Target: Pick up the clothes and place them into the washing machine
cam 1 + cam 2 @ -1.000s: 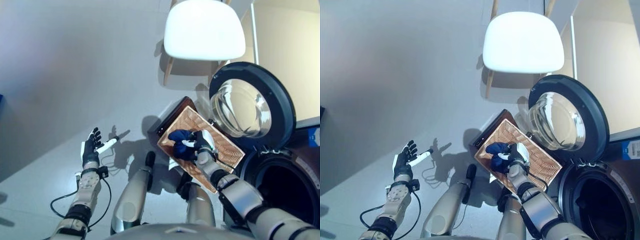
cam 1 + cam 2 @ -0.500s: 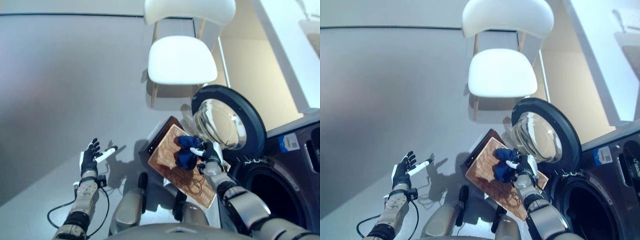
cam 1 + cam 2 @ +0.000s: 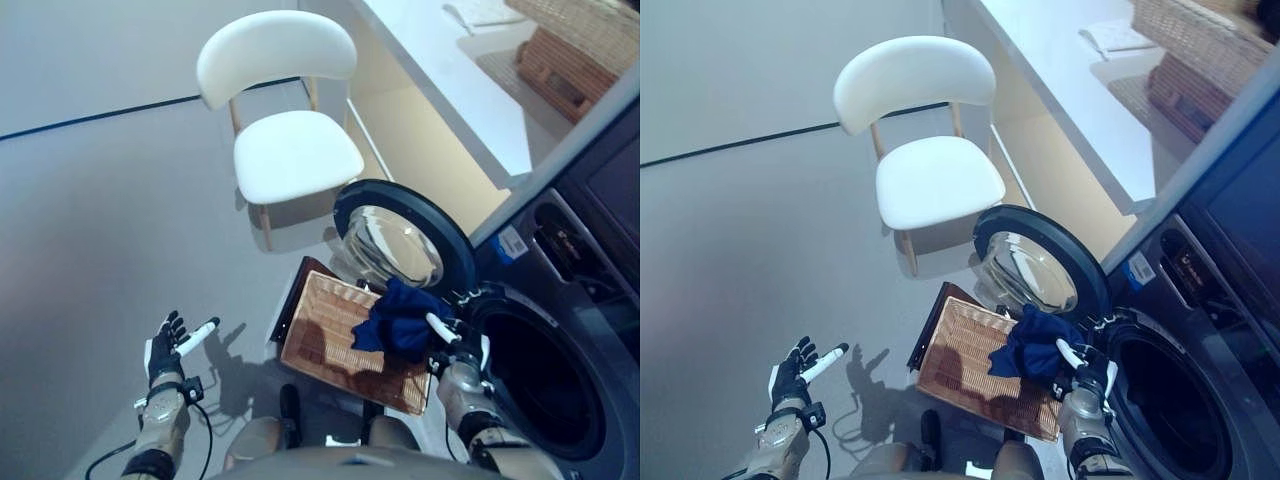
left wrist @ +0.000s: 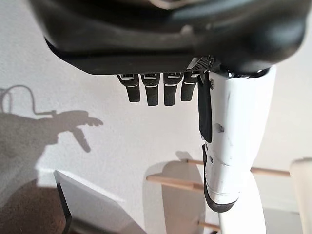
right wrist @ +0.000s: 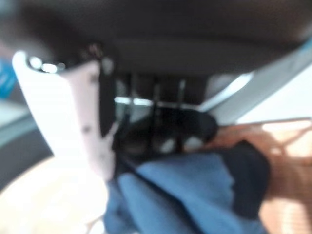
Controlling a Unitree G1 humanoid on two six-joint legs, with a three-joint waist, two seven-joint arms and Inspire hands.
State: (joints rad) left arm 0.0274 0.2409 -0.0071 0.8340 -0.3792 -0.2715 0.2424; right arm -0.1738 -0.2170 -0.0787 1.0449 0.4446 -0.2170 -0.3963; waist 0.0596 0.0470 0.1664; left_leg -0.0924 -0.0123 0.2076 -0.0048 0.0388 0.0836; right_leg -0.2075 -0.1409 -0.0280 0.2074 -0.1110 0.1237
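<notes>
Just beside the washing machine [image 3: 560, 330], whose round door [image 3: 400, 240] hangs wide open, the right hand [image 3: 452, 350] has its fingers and thumb curled round a dark blue garment [image 3: 400, 318]. That garment is being lifted from the wicker basket [image 3: 330, 340] on the floor and hangs over the basket's edge near the dark drum opening [image 3: 540, 375]. It droops in loose folds under the hand, so it looks soft and light, with no stiffness to help it keep its shape. The hold near the bunched top seems right, since a pinch on one edge would likely let the rest trail and snag on the door rim. Well apart from the machine, past the basket, the left hand [image 3: 168, 345] hovers over the floor with fingers straight and spread, holding nothing. A white chair [image 3: 290, 140] stands beyond the door.
</notes>
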